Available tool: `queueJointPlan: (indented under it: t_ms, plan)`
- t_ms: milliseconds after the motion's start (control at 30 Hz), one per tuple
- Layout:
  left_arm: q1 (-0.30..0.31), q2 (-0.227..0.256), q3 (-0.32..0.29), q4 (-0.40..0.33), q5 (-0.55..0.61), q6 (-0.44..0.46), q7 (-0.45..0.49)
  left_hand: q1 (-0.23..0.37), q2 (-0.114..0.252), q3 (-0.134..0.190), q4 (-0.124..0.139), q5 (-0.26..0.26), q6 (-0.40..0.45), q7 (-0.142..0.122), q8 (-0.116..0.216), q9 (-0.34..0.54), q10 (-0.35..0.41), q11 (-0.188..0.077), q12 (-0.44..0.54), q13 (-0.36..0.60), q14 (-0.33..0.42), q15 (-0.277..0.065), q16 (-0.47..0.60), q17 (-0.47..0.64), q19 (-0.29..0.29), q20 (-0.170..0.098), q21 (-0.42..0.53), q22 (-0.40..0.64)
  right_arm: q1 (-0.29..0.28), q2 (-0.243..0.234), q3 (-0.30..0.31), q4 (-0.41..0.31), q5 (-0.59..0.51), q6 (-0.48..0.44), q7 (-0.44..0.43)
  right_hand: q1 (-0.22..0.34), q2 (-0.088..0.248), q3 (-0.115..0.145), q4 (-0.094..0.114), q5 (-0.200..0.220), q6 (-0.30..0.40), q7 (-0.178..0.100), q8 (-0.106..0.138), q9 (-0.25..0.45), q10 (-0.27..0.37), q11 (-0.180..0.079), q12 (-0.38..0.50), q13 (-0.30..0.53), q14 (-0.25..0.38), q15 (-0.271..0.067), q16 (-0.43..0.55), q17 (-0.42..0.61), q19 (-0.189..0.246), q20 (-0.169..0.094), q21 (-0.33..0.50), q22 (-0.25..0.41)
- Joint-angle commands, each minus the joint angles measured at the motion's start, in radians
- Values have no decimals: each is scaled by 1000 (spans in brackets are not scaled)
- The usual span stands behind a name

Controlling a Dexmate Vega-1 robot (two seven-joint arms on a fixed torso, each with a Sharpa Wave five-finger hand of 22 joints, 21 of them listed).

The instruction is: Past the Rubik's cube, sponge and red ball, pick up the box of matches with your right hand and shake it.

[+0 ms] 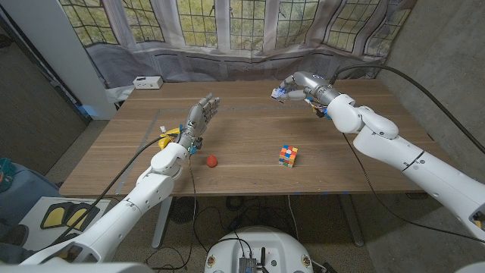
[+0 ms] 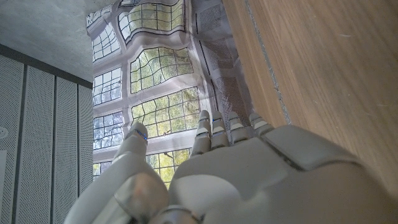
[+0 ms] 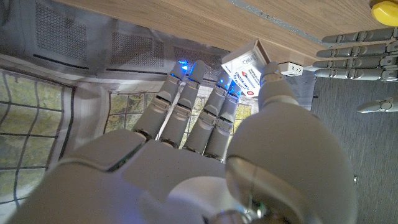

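Note:
My right hand (image 1: 297,86) is over the far middle of the table and pinches the small white matchbox (image 1: 279,93) between thumb and fingertips. The right wrist view shows the matchbox (image 3: 245,66), with a red and blue label, held at the fingertips (image 3: 225,93) of my right hand (image 3: 205,149). The Rubik's cube (image 1: 287,155) sits on the near middle of the table and the red ball (image 1: 212,161) lies to its left. A yellow sponge (image 1: 167,137) is partly hidden behind my left hand (image 1: 198,121), which holds nothing, fingers spread and pointing away.
A white box (image 1: 147,82) stands at the table's far left corner. The wooden table (image 1: 250,125) ends at a curtained window behind. My left hand (image 2: 249,174) has its fingers apart above the tabletop (image 2: 323,74). The sponge (image 3: 384,5) and my left hand (image 3: 354,53) also appear in the right wrist view.

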Motion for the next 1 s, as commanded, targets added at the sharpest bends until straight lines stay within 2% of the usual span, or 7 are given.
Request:
queueJointPlan:
  t_ms: [33, 433, 767, 1000]
  plan:
    - [-1, -3, 4, -2, -5, 7, -3, 6, 5, 10, 1, -2, 7, 1, 0, 6, 6, 6, 0, 2, 3, 7, -1, 2, -4, 10, 4, 5, 26, -1, -34, 27, -38, -54, 28, 22, 31, -1, 6, 7, 40, -36, 1, 2, 6, -1, -6, 3, 11, -60, -5, 2, -1, 7, -1, 3]
    - [-13, -3, 4, -1, 5, -1, -5, 6, 5, 10, 1, -2, 4, 0, -1, 6, 5, 4, -1, 2, 2, 10, -1, 2, -4, 14, 5, 5, 53, 4, -86, 57, -112, -99, 49, 23, 32, -1, 5, 7, 41, -35, -1, 1, 7, -1, -7, 4, 10, -62, -6, 4, -2, 8, -2, 3]
    - [-16, -8, 5, 2, 7, -3, 0, 6, 5, 11, 1, -2, -3, -10, -4, 6, 4, 2, -1, 2, 3, 7, -1, 2, -1, 17, 6, 5, 61, 10, -113, 74, -156, -133, 64, 23, 33, -2, 5, 7, 42, -35, -2, 1, 7, -1, -8, 4, 14, -63, -7, 4, -5, 7, -3, 3]
    - [-21, -8, 7, 3, 7, 1, -3, 8, 6, 13, 0, -1, -44, -24, -15, 6, 0, 4, -3, 2, 6, 7, 0, 2, 3, 16, 7, 5, 63, 13, -120, 82, -159, -149, 80, 23, 32, -2, 5, 7, 42, -37, -3, 1, 6, -5, -9, 4, 11, -62, -8, 4, -6, 8, -4, 3]
